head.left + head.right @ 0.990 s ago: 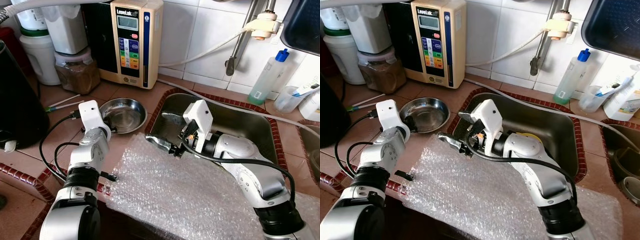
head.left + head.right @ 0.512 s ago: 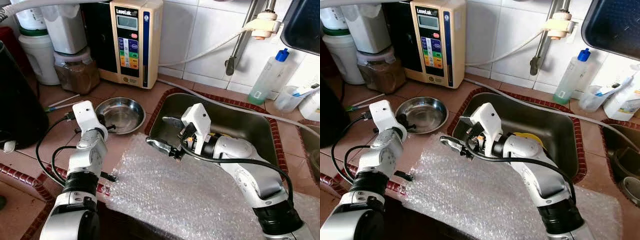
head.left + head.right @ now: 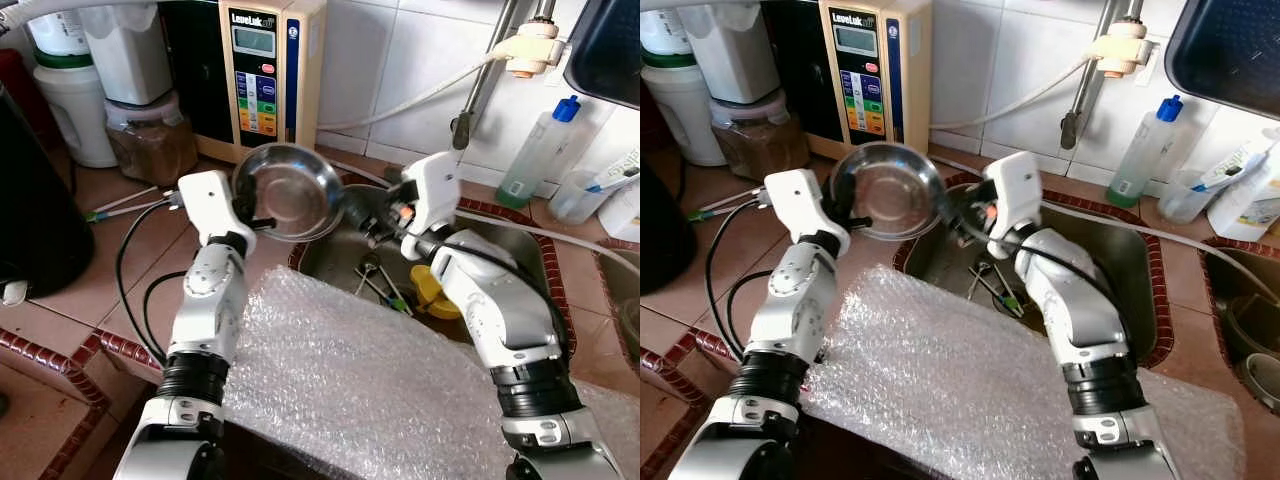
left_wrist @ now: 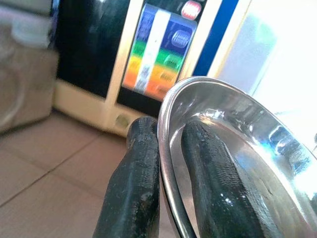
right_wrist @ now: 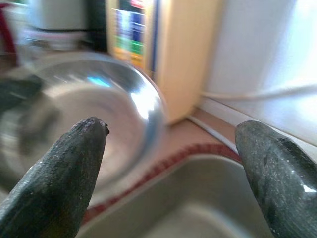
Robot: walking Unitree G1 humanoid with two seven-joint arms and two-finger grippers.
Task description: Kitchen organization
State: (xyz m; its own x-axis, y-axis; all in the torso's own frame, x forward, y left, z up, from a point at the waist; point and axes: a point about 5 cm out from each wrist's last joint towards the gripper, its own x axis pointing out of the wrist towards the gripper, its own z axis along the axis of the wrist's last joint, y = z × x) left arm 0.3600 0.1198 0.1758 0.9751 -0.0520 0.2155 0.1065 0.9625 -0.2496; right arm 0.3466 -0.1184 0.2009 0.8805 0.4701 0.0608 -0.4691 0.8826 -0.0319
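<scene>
While the robot faced the tiled kitchen counter, the scene stood thus
Counter (image 3: 80, 290): terracotta tiles with a dark red patterned edge, carrying the other things
Sink (image 3: 520, 255): a steel basin sunk into the counter ahead of the robot, with utensils (image 3: 378, 285) and a yellow item (image 3: 432, 292) lying on its bottom
Bubble wrap (image 3: 370, 390): a clear sheet spread over the near counter edge, its far side reaching the front rim of the sink
Water machine (image 3: 262, 70): a cream unit with coloured buttons, upright against the white wall tiles behind the bowl
Jars (image 3: 150, 140): a lidded one with brown contents stood left of the machine, a white container (image 3: 75, 115) beside it
Left arm: silver, raised over the counter between the bubble wrap and the machine
Left gripper (image 4: 168, 183): pinched narrowly on the bowl's rim, one black finger (image 4: 136, 188) outside the metal and the other inside the hollow
Steel bowl (image 3: 288, 190): lifted clear of the counter, tilted with its hollow facing the robot, over the sink's left rim
Right gripper (image 5: 173, 163): spread wide, holding nothing, just beside the bowl's right edge above the sink
Bottle (image 3: 535, 155): clear with a blue cap, standing at the wall beyond the sink's far right corner
</scene>
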